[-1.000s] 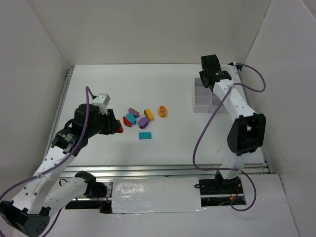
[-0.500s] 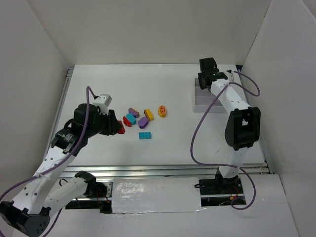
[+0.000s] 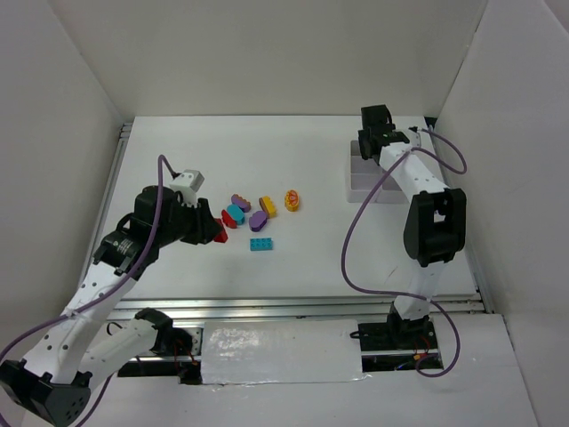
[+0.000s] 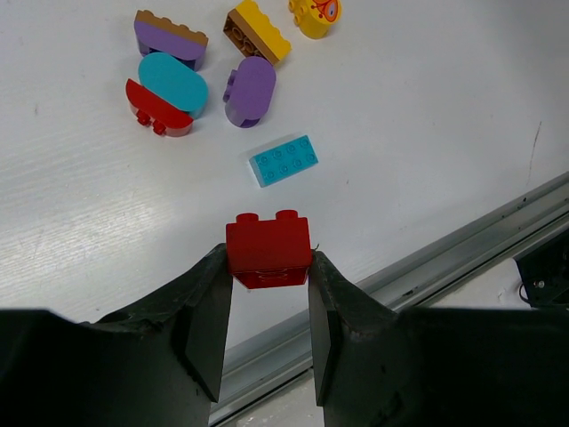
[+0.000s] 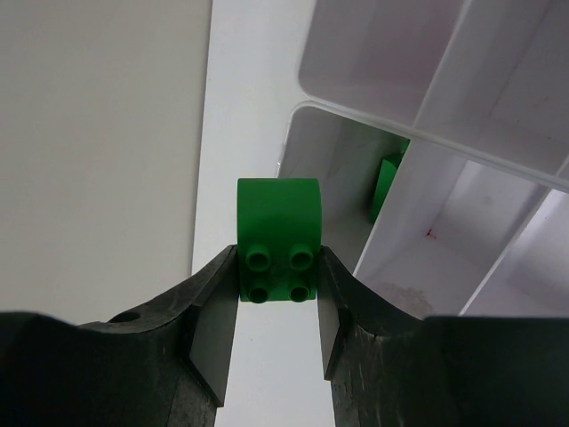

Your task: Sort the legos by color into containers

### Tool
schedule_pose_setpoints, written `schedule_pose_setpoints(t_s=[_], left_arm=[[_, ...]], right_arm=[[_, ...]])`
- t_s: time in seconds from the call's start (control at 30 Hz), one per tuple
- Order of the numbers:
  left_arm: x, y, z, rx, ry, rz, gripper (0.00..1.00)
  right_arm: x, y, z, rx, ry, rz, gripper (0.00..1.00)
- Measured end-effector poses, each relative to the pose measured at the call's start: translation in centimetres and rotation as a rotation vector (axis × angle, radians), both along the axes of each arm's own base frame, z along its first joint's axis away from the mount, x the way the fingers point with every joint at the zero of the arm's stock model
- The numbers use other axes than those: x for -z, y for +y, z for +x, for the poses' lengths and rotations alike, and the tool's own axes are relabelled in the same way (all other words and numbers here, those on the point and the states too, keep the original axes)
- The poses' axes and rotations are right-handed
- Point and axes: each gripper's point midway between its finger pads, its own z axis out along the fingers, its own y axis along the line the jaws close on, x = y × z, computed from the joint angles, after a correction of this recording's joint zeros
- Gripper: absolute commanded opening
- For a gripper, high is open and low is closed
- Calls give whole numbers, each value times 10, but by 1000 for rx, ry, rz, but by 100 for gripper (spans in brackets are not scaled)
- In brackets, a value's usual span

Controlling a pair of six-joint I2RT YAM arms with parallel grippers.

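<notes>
Over white table (image 3: 302, 267), left jaws clamp red brick (image 4: 268, 253).

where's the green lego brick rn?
Right wrist view: green brick clamped in the right gripper's jaws, far right of the table, beside the organiser tray, near a cell holding another green piece.

The right end effector (image 3: 374, 132), clamped on its green lego (image 5: 276, 238), has shifted slightly left above the far end of the tray (image 3: 359, 184). Its elbow (image 3: 433, 227) has swung inward, closer to the tray.
</notes>
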Motion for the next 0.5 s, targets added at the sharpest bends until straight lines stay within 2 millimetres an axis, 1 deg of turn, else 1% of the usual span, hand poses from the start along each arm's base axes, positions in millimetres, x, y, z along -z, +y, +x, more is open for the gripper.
schedule_pose_setpoints(t_s=[0.27, 0.3, 0.33, 0.47, 0.5], left_arm=[[0, -4, -3, 25, 7, -14, 0], [0, -5, -3, 27, 8, -15, 0], [0, -5, -3, 29, 8, -16, 0], [0, -6, -4, 36, 11, -19, 0], [0, -6, -3, 36, 12, -19, 0]], right_arm=[[10, -3, 7, -2, -4, 14, 15], [12, -3, 7, -3, -3, 16, 19], [13, -4, 7, -3, -1, 16, 21], [19, -4, 7, -10, -1, 24, 24], [22, -3, 6, -12, 4, 25, 29]])
